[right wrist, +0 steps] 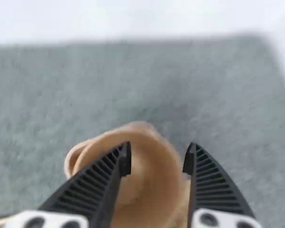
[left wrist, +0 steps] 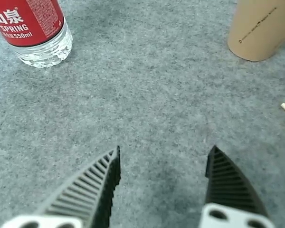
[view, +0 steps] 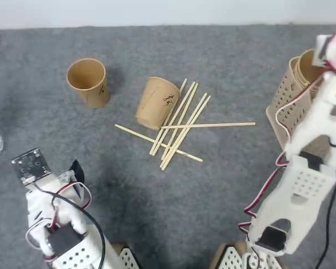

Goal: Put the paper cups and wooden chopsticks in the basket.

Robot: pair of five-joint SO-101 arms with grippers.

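— So, from above: where do things lie?
— An upright paper cup stands toward the far-left part of the grey surface, mouth up. A second paper cup sits mid-surface with its closed end toward the camera. I cannot tell whether it is tipped or inverted. The wooden chopsticks lie fanned just beside it. Most have their long axes running from near-left to far-right, and one lies crosswise toward the right edge. The perforated basket stands at the right edge, with a third paper cup showing inside.
— Handling?
— The cups look light and thin-walled, easy to crush, so I'd pinch the rim wall gently. The chopsticks look stiff, slim and apt to roll. I'd take one mid-length, across its axis.
— Left wrist?
— The left gripper hangs wide open over bare surface, holding nothing. Beyond it stand a water bottle and what I take for the upright cup's base.
— Right wrist?
— The right gripper is partly open above a blurred tan, cup-like shape. Its fingers don't appear to clamp anything.
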